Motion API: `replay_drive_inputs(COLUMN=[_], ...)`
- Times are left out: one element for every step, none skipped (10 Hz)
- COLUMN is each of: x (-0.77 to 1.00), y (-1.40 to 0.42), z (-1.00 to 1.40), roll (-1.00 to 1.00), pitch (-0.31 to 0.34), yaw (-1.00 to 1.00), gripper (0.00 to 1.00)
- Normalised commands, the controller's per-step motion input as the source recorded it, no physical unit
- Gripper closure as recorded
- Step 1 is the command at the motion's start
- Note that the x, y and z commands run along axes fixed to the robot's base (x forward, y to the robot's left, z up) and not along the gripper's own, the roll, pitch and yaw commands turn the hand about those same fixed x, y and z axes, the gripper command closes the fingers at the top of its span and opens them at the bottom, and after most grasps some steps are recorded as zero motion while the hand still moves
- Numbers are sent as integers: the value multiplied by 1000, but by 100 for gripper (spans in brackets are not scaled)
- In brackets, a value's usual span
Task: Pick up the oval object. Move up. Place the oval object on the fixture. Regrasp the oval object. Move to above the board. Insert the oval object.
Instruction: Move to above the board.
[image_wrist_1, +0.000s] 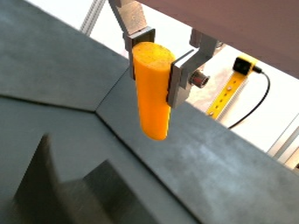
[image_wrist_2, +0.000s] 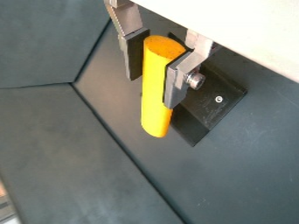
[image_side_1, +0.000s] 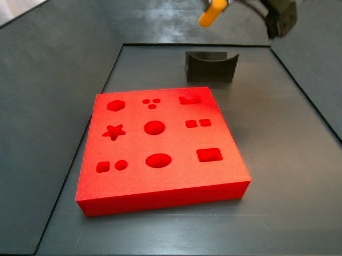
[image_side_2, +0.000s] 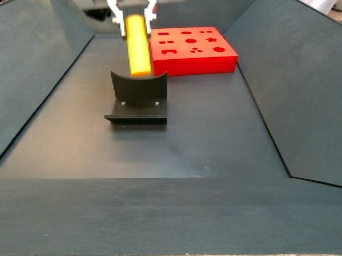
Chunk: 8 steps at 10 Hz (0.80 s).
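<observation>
My gripper (image_wrist_1: 162, 63) is shut on the oval object (image_wrist_1: 152, 92), a smooth yellow-orange peg held near its upper end and hanging down between the silver fingers; both show in both wrist views, gripper (image_wrist_2: 156, 59) and peg (image_wrist_2: 156, 92). In a side view the peg (image_side_2: 136, 50) hangs just above the curved notch of the dark fixture (image_side_2: 138, 100), apart from it. The fixture also shows under the peg in a wrist view (image_wrist_2: 212, 109). The red board (image_side_1: 160, 145), with its shaped recesses, lies on the floor nearer than the fixture (image_side_1: 211, 67); the peg (image_side_1: 211, 13) is at the frame's upper edge.
Sloping dark grey walls (image_side_2: 40, 90) enclose the grey floor (image_side_2: 174, 150). In a side view the board (image_side_2: 194, 48) lies just behind the fixture. A yellow part with a black cable (image_wrist_1: 242, 68) sits outside the enclosure.
</observation>
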Motion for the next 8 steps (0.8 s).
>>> replay_drive_inputs(x=[-69,-70,-69,-70,-71,-71,-57,-40], y=[47,43,41,39,29,23,14,6], z=[1000,1000,1000,1000,1000,1000,871,692], roll=[-58,-61,-64,-63,-67,-67,-68,-66], pitch=[25,36,47,54,58,62,64,70], yaw=[-10,-11,-7,-2,8,16,21,27], gripper=[100,100,100,100,100,100,100,100])
